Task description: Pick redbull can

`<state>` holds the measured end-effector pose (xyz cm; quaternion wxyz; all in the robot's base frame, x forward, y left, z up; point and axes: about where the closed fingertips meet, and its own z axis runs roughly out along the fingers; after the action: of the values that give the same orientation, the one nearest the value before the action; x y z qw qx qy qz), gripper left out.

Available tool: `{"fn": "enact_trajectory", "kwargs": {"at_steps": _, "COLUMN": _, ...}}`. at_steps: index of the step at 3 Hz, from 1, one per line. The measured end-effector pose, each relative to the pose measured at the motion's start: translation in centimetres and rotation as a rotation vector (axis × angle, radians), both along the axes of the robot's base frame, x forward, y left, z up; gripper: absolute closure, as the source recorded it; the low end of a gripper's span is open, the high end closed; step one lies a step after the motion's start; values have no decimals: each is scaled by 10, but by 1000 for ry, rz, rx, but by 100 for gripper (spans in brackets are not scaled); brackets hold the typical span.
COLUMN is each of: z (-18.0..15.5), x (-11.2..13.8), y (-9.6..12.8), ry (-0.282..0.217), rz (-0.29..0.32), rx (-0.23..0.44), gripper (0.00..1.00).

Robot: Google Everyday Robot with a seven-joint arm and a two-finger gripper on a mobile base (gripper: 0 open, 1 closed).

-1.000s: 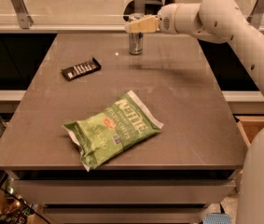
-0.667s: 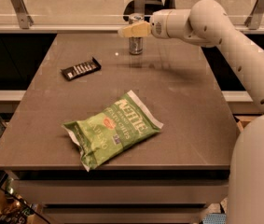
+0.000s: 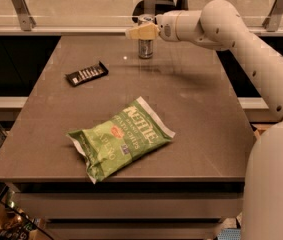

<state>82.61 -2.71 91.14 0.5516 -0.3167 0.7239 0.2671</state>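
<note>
The redbull can (image 3: 145, 49) stands upright on the dark table (image 3: 196, 109) near its far edge, slim and silver with a silver top. My gripper (image 3: 140, 32) reaches in from the right on the white arm (image 3: 216, 21) and sits across the can's upper half, hiding that part. Only the can's lower body and a bit of its top show. I cannot tell whether the gripper touches the can.
A flat black snack bar (image 3: 86, 73) lies at the left of the table. A green chip bag (image 3: 121, 136) lies near the front middle. A glass railing with metal posts (image 3: 21, 6) runs behind the table. The robot's white body (image 3: 276, 184) stands at the right.
My gripper has moved a little left and down, from the can's upper right to across its upper half. The can, bar and bag have not moved.
</note>
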Motion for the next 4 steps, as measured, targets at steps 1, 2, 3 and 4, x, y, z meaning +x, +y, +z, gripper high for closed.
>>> {"fn": "enact_trajectory", "kwargs": {"at_steps": 1, "z": -1, "x": 0, "y": 3, "ry": 2, "rz": 4, "rx": 0, "gripper": 41}}
{"fn": "enact_trajectory", "kwargs": {"at_steps": 2, "z": -3, "x": 0, "y": 6, "ry": 4, "rz": 8, "rx": 1, "gripper": 65}}
{"fn": "enact_trajectory", "kwargs": {"at_steps": 3, "z": -4, "x": 0, "y": 9, "ry": 6, "rz": 12, "rx": 1, "gripper": 88}}
{"fn": "enact_trajectory", "kwargs": {"at_steps": 4, "z": -5, "x": 0, "y": 12, "ry": 8, "rz": 16, "rx": 2, "gripper": 100}}
